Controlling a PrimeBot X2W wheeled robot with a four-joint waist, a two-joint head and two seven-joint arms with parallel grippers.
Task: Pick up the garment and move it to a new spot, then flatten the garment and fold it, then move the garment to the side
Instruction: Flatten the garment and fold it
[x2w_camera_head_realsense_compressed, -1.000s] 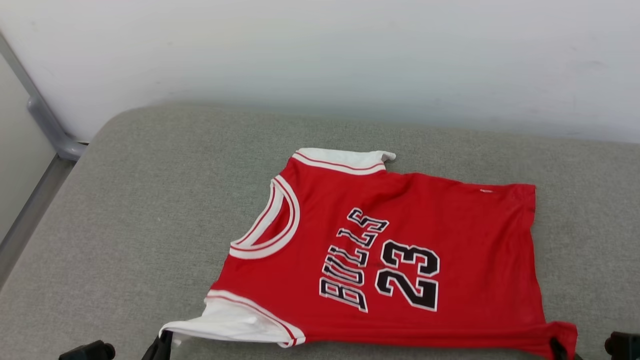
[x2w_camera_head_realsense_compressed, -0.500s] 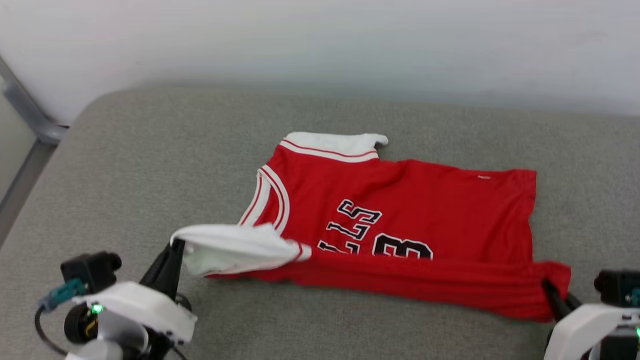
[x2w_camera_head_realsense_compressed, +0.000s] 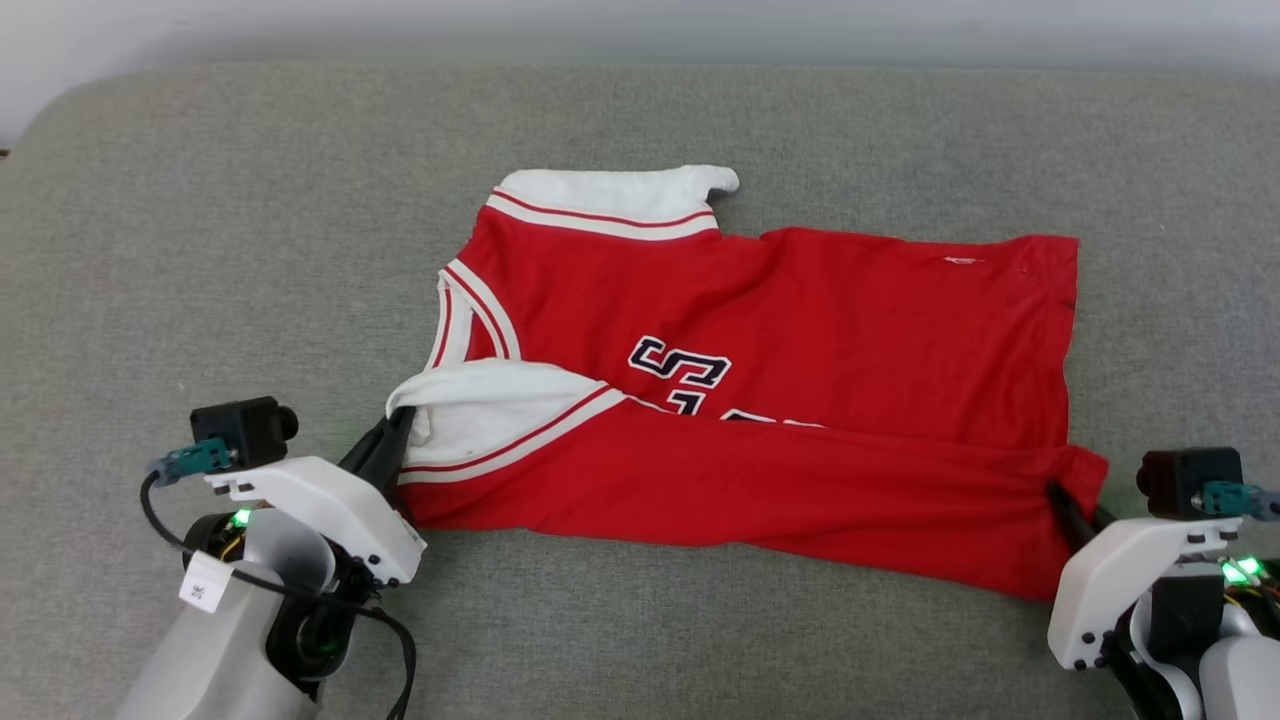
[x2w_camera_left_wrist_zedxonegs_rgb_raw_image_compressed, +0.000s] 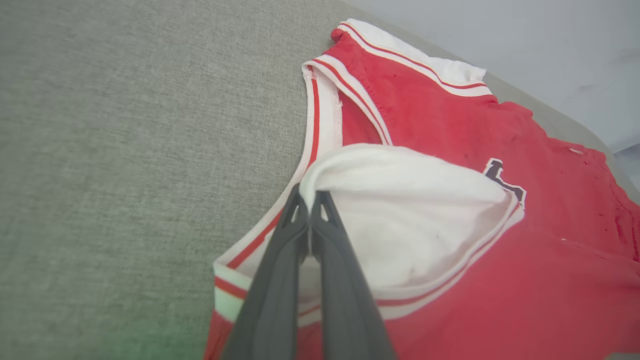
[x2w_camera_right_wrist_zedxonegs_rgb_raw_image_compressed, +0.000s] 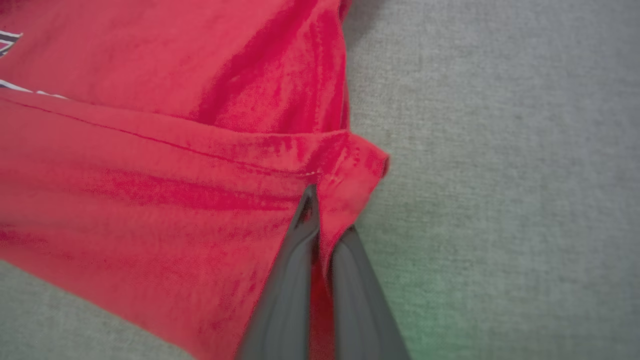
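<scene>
Surface: grey woven cushion (x2w_camera_head_realsense_compressed: 200, 200), broad and flat, with a pale wall (x2w_camera_head_realsense_compressed: 300, 25) along its far edge.
Garment: red thin-fabric sports jersey (x2w_camera_head_realsense_compressed: 850, 320) with white sleeve panels and red-white stripe trim, lying mid-cushion, slightly right of centre.
Long axis: left to right, with the neck opening (x2w_camera_head_realsense_compressed: 465, 320) at the left end and the hem at the right end.
Condition: the far half lies flat with minor creases. The near long edge is raised and turned over toward the far side, covering most of the black white-outlined lettering (x2w_camera_head_realsense_compressed: 680, 365); a letter S is readable.
Left end: left gripper (x2w_camera_head_realsense_compressed: 393, 432) has its fingers pressed together on the near white sleeve panel (x2w_camera_head_realsense_compressed: 480, 410); the left wrist view shows cloth pinched at the tips.
Right end: right gripper (x2w_camera_head_realsense_compressed: 1062, 503) is pinched tight on the near-right hem corner (x2w_camera_right_wrist_zedxonegs_rgb_raw_image_compressed: 360, 167), with red cloth running between its fingers.
Key relation: the uncovered far edge lies beyond both grippers, away from the robot. The held edge runs roughly parallel to it, so each arm serves its own end and neither is nearer.
Judgement: the fold step is in hand. The next move likely calls for both grippers to open and release the cloth.
Risk: the thin fabric may sag between the two grips.
</scene>
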